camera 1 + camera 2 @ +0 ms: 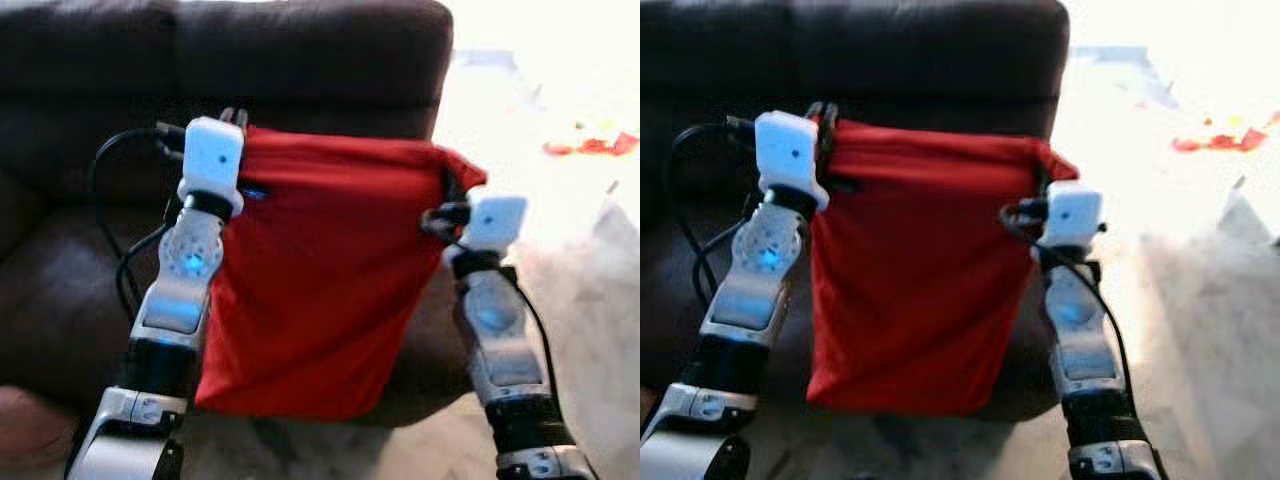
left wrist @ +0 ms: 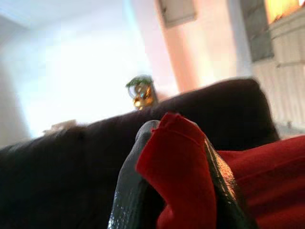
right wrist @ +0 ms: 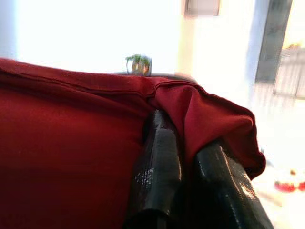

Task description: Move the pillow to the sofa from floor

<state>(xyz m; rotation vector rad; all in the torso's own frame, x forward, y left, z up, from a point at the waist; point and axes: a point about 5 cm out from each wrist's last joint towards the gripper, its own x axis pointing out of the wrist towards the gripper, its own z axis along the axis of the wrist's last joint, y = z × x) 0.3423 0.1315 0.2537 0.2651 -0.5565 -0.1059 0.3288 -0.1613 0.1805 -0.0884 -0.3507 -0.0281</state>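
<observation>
A red pillow (image 1: pixel 320 280) hangs flat between my two arms, lifted off the floor in front of the dark brown sofa (image 1: pixel 90 90). My left gripper (image 1: pixel 233 118) is shut on the pillow's upper left corner, and red cloth (image 2: pixel 181 167) bulges between its black fingers (image 2: pixel 128 191). At the upper right corner my right gripper (image 1: pixel 450 195) is shut on the pillow too, with a fold of cloth (image 3: pixel 209 119) pinched between its fingers (image 3: pixel 159 167). The pillow's lower edge hangs just above the sofa's front edge.
The sofa's seat (image 1: pixel 60 290) and backrest lie right behind the pillow. Pale floor (image 1: pixel 590 300) spreads to the right, with small red and yellow items (image 1: pixel 590 143) lying on it farther off. A small plant ornament (image 2: pixel 140 93) stands behind the sofa back.
</observation>
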